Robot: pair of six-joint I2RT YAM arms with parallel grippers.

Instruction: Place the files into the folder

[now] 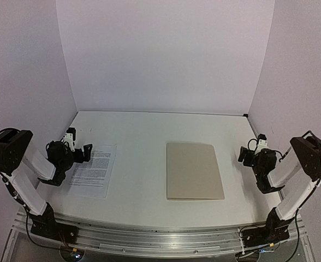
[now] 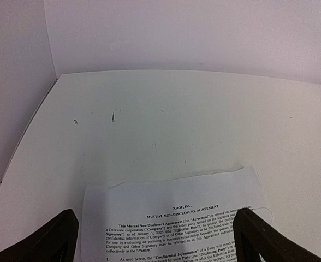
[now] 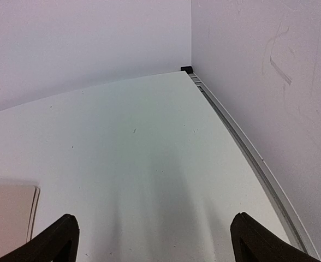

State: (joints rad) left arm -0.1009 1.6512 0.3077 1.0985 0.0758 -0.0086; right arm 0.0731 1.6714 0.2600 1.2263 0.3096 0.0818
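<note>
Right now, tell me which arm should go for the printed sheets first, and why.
Left. The left gripper hangs open at the edge of the files, which show between its fingers in the wrist view. The right gripper, also open, sits beyond the folder, away from them.

Thin matt paper files (image 1: 93,170) and a matt beige cardboard folder (image 1: 194,170) on a smooth white table (image 1: 144,131), edged by a brushed-metal rail (image 1: 160,240).
</note>
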